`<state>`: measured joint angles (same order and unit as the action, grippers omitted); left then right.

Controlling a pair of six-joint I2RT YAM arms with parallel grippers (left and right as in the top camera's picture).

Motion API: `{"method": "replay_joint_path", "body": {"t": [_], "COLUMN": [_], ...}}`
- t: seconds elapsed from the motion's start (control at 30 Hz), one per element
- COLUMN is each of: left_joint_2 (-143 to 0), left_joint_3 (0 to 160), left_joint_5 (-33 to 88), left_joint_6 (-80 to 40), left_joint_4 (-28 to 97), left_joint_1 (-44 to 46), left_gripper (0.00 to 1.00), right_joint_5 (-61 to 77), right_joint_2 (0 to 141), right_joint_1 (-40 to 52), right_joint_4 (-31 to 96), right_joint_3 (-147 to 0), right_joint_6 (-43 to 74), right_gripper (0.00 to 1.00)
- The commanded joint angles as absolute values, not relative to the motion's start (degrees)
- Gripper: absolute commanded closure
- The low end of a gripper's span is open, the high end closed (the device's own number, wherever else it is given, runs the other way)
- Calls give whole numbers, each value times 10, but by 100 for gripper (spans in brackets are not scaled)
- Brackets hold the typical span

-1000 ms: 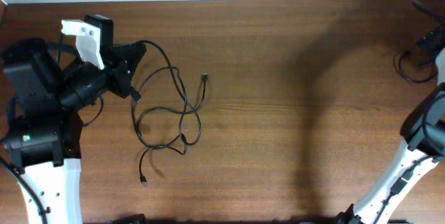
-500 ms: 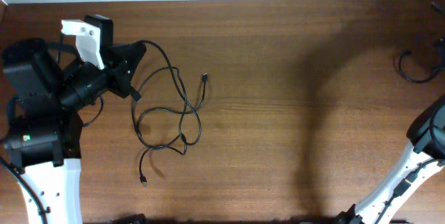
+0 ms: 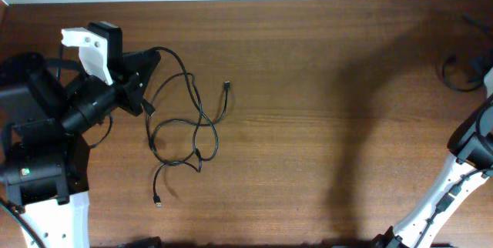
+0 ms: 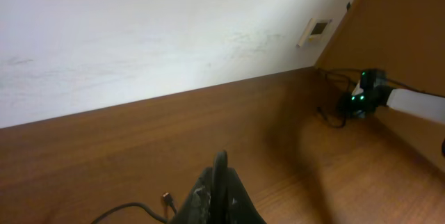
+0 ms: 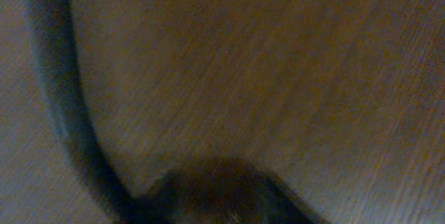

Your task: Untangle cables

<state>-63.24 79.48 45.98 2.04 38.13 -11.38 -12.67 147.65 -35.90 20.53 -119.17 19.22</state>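
Note:
The cables (image 3: 185, 121) lie as a tangle of thin black loops on the left half of the brown table (image 3: 323, 125). One plug end (image 3: 227, 86) points toward the wall and another plug end (image 3: 157, 200) lies nearest the front edge. My left gripper (image 3: 150, 59) is shut on one strand at the tangle's upper left. In the left wrist view that strand (image 4: 220, 163) rises between the closed fingers. A separate cable loop (image 3: 458, 75) lies at the far right edge. My right gripper (image 5: 222, 196) is only a dark blur over the wood, beside a blurred dark cable (image 5: 62, 99).
The left arm's body (image 3: 38, 140) fills the table's left edge. The right arm (image 3: 470, 136) rises at the right edge, and its end with green lights (image 4: 363, 99) shows far off in the left wrist view. A white wall (image 4: 139, 36) backs the table.
My left arm has shifted slightly up and left, dragging the tangle a little leftward. The right arm has moved down slightly at the far right edge, near the separate loop.

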Motion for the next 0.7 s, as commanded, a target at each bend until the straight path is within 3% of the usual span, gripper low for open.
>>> {"method": "replay_joint_path", "body": {"t": [0.0, 0.23, 0.67], "left_joint_2": [-620, -621, -621], "left_joint_3": [801, 801, 801], "left_joint_5": [455, 426, 379], "left_joint_6": [13, 13, 49], "left_joint_4": [378, 393, 441], "left_joint_1": [-112, -112, -112], "left_gripper": [98, 98, 99], "right_joint_5": [-111, -111, -141], "right_joint_2": [1489, 1427, 1382], "right_joint_1": [-355, -311, -131], "right_joint_4": [222, 334, 617], "right_joint_3": [-1198, -1279, -1615], "right_joint_6": [188, 137, 95], "right_gripper": [96, 96, 96]}}
